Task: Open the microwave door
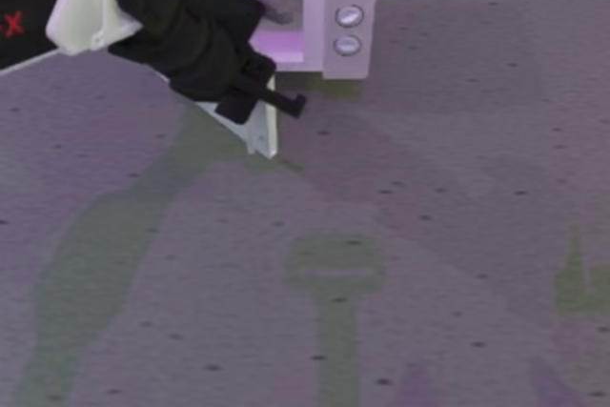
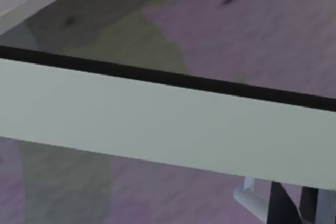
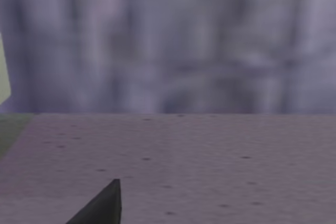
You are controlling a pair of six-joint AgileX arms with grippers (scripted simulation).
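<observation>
— Where's my left arm sitting?

— It reaches in from the top view's left edge, white link and black wrist slanting down toward the front of the microwave [image 1: 324,7], which stands at the far edge of the bench [image 1: 457,235], a little left of centre. My left gripper [image 1: 276,92] points to the right, its dark fingers [image 1: 286,102] at the outer edge of the microwave door [image 1: 265,131].

— And the door itself?

— Swung well out from the oven, standing edge-on toward the near side of the bench, so from above I see only a thin white slab. The pinkish interior [image 1: 281,45] shows behind it, and the two silver knobs [image 1: 349,30] sit on the panel to the right.

— Is the gripper clamped on the door?

— I cannot tell. The fingers sit right against the door's edge, but the wrist hides the contact. My left wrist view is filled by the door [image 2: 168,124] as a broad pale band with a dark line along one side, plus a sliver of finger [image 2: 281,205] in the corner.

— Right arm?

— Parked out of the top view; its wrist camera shows bare bench and one dark fingertip [image 3: 105,205]
</observation>
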